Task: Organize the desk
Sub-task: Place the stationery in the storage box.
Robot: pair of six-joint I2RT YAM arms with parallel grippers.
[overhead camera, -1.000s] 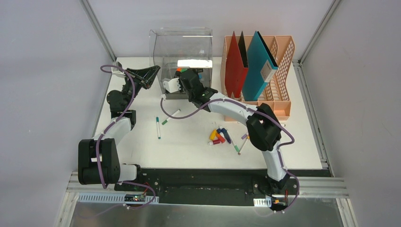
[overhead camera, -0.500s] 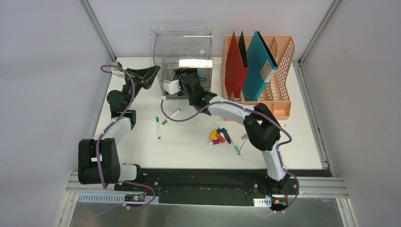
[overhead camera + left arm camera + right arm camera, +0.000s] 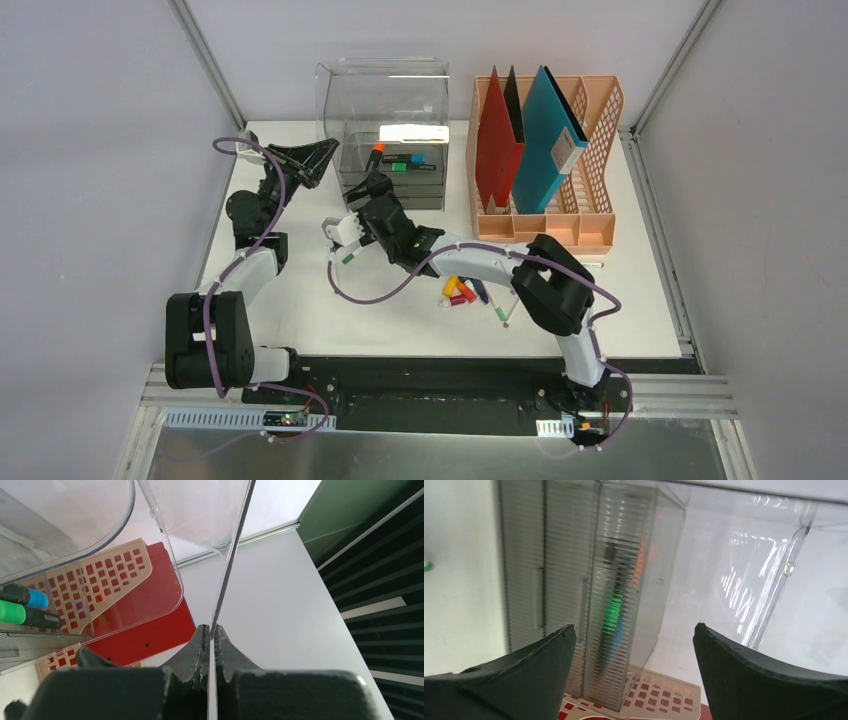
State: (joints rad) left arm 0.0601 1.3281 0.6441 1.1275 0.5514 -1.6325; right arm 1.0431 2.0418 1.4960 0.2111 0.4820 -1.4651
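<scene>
Your right gripper (image 3: 372,186) backed nearward from the drawer box (image 3: 415,190), jaws wide, empty; left gripper (image 3: 318,158) pinched its clear lid (image 3: 385,95). Markers (image 3: 465,290) lay on the desk (image 3: 300,310), near-right of the right gripper, closer to it.

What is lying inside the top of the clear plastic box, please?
An orange marker, a green marker and a blue marker lie in its top tray. The ribbed drawers below hide whatever they hold.
</scene>
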